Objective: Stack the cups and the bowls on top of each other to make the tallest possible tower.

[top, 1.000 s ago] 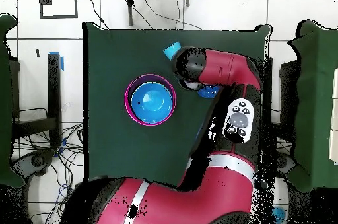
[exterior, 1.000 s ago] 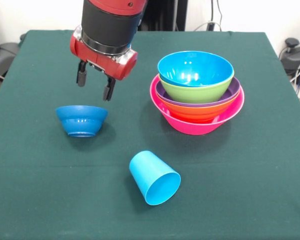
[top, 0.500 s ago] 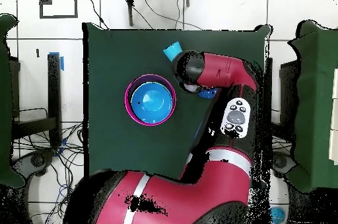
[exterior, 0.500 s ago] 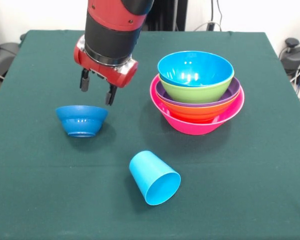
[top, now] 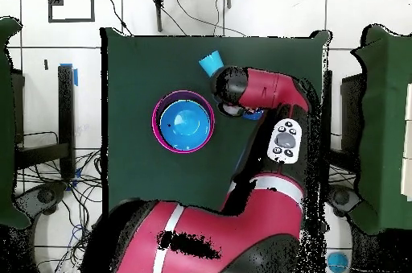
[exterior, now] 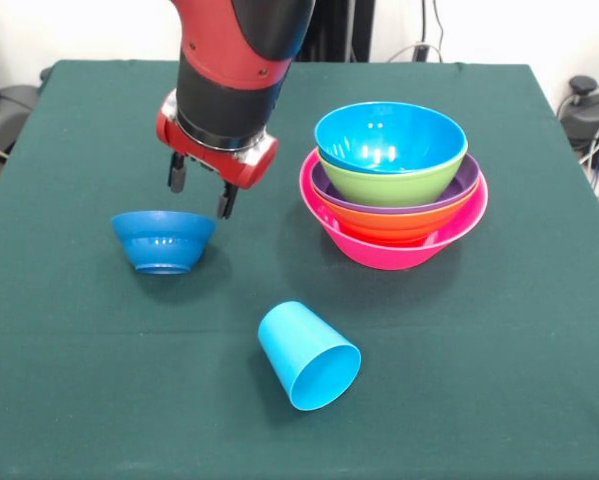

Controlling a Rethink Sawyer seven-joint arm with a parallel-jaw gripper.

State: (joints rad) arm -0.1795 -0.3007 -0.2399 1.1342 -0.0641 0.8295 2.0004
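Note:
The tower (exterior: 394, 180) is a nested pile of bowls at the right: pink base, then orange, purple, lime green, and a sky blue bowl (exterior: 389, 137) on top; from overhead the tower (top: 183, 122) sits left of the arm. A small dark blue bowl (exterior: 163, 240) lies tipped on its side at the left. A sky blue cup (exterior: 308, 355) lies on its side near the front, and the same cup (top: 211, 64) shows overhead. My gripper (exterior: 201, 192) hangs open and empty just above and right of the small bowl.
The green cloth table (exterior: 499, 360) fills the front view. Overhead, the red arm (top: 269, 97) covers the small bowl and much of the table's right half. Cables and table frames lie around the table's sides.
The gripper has drifted slightly right and lower, staying open. The bowls and the cup have not moved.

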